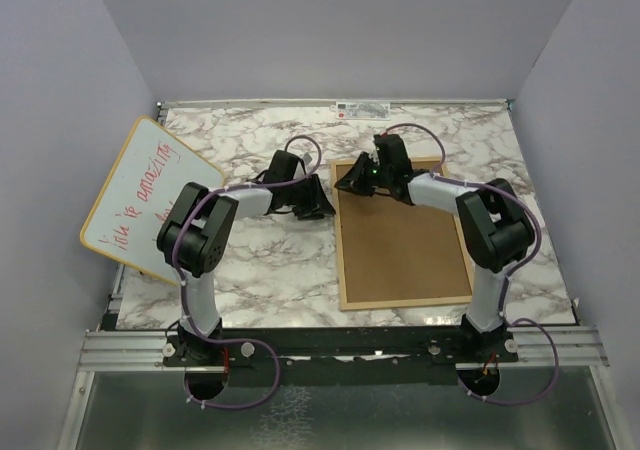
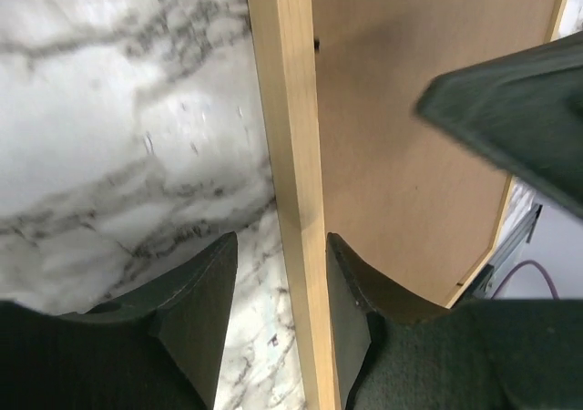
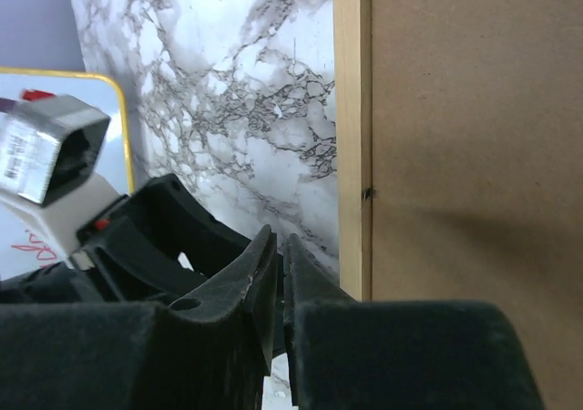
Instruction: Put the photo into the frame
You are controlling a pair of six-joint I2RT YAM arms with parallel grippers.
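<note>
Here left hand [image 2: 279,246] is straddling the frame [image 2: 284,100] rail, released, probably squaring it; right hand [image 3: 279,251] is hovering almost clenched, empty

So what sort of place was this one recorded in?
Probably a purpose-built robot test cell, not a home or workshop. Plain grey walls box in the marble-pattern tabletop on three sides, and the left arm and right arm are bolted to an aluminium rail at its near edge.
</note>
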